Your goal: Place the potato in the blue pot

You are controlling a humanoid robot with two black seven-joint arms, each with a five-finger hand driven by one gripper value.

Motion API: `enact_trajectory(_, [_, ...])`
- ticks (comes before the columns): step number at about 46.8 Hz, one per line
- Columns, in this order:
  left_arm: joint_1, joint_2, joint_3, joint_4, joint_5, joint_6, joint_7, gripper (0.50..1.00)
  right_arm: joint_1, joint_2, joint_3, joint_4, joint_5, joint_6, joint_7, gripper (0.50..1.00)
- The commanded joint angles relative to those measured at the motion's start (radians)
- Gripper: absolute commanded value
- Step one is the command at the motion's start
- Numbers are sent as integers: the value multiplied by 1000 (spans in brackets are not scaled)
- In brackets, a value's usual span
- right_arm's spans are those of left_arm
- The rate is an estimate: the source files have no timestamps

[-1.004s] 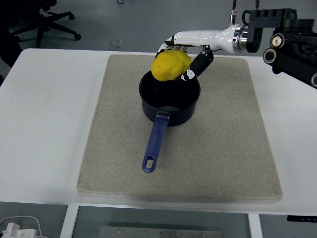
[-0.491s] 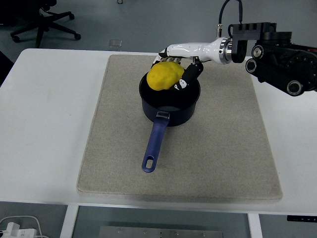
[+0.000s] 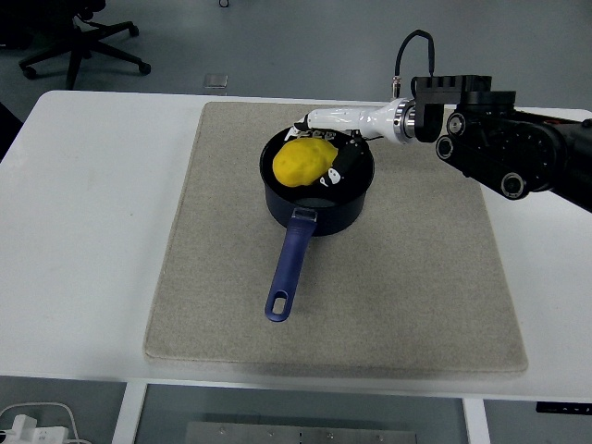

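an office-like lab: grey floor, wheeled office chair [image 3: 83, 42], white table [image 3: 92, 203], cables [image 3: 37, 416]

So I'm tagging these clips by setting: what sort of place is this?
Probably a lab or office, not a kitchen: a white table with a grey mat, an office chair on grey floor, and cables below.

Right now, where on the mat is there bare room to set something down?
The mat is bare right of the blue pot and left of its handle, down to the near edge. Crowded at the far middle: right hand holds the potato inside the pot.
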Motion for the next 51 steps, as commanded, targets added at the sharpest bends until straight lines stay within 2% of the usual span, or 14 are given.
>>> enact_trajectory(1, [0,0,0,0,0,0,0,994,-5,16,0,-7,-1,-4,0,500])
enact_trajectory(9, [0,0,0,0,0,0,0,994,-7,19,2,-40,-1,-6,0,500])
enact_trajectory(11, [0,0,0,0,0,0,0,994,-7,19,2,-40,2,-6,0,649])
enact_trajectory(16, [0,0,0,0,0,0,0,994,-7,18,2,-42,6,-4,-1,929])
enact_trajectory(51, [0,0,0,0,0,0,0,994,-4,4,15,-42,9,-6,-1,932])
